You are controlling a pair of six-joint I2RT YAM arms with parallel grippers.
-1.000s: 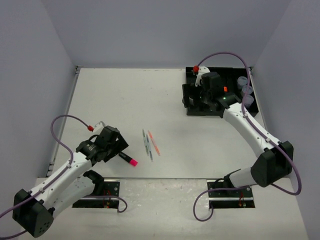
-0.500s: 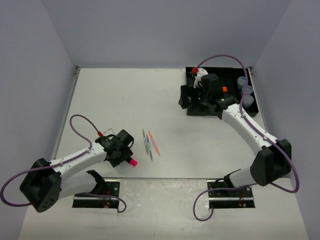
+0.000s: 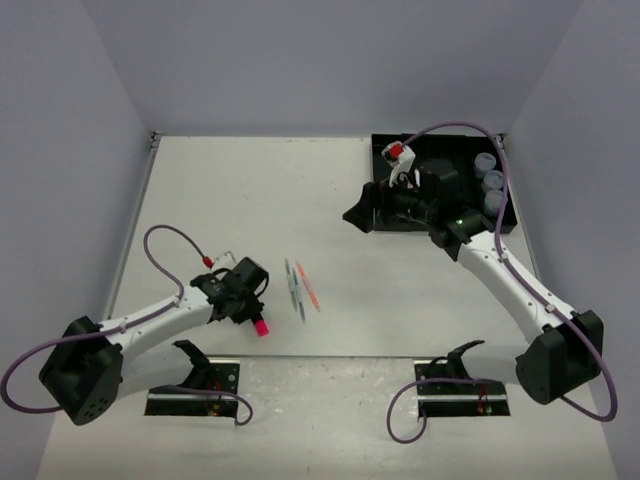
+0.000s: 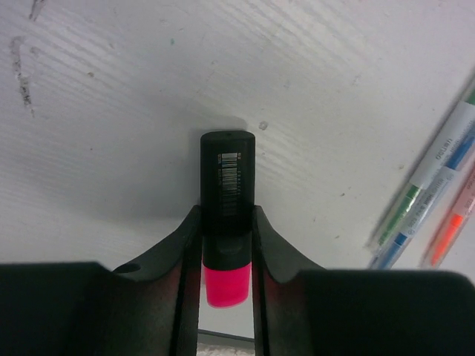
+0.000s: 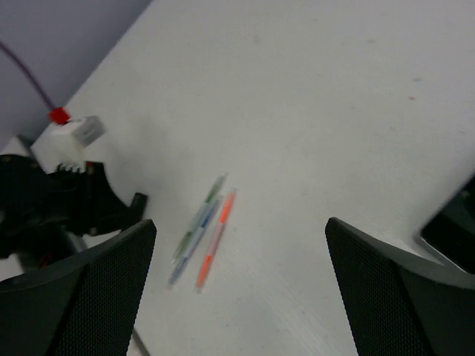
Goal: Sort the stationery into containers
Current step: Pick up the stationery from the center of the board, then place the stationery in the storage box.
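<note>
a: we're gripping the pink highlighter (image 4: 228,178) with the left gripper (image 4: 225,222). both fingers (image 4: 178,252) are pressing its black body from either side, and the pink cap is sitting back between them, toward the wrist.

b: most of the barrel is sticking out ahead of the fingertips and seems to be resting on the table (image 4: 148,89). we're holding it near one end, so we're expecting it to tip.

a: we're lifting quickly, up and across toward the right gripper, staying clear of the thin pens (image 4: 427,200) lying off to the right of the fingers.

b: the right gripper (image 5: 239,230) is hanging with its fingers spread wide and nothing between them, just beside the black tray (image 3: 450,150).

a: we're taking the highlighter to that gripper and waiting for it to close before letting go.
</note>
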